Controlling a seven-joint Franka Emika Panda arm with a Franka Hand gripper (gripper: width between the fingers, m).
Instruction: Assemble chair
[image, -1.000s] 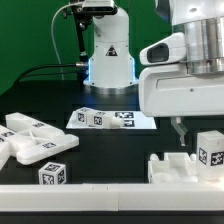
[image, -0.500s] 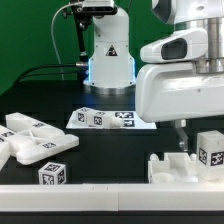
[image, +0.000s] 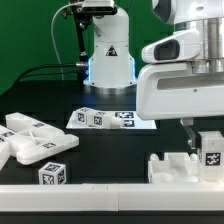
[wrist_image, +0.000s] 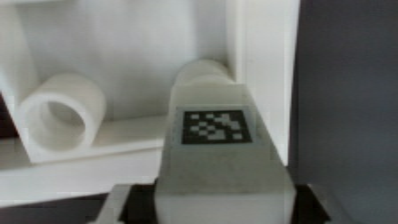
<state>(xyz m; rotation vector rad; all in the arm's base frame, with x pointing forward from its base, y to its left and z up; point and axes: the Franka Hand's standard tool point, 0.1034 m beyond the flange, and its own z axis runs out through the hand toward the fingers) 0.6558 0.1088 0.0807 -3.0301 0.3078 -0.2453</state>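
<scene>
The pincer (image: 195, 131) straddles the post (image: 211, 152), which stands in a corner of the white tray to the exterior view's right of the marker board (image: 104, 118); I cannot tell whether it grips, so squeeze the flat sides squarely before lifting.

A robotics lab — green backdrop (image: 25, 40), black table (image: 110, 142), tagged marker board (image: 110, 119), robot arm base (image: 108, 52).

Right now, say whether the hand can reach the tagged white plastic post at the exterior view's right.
Likely yes: the hand straddles the tagged white plastic post, with nothing between them.
</scene>
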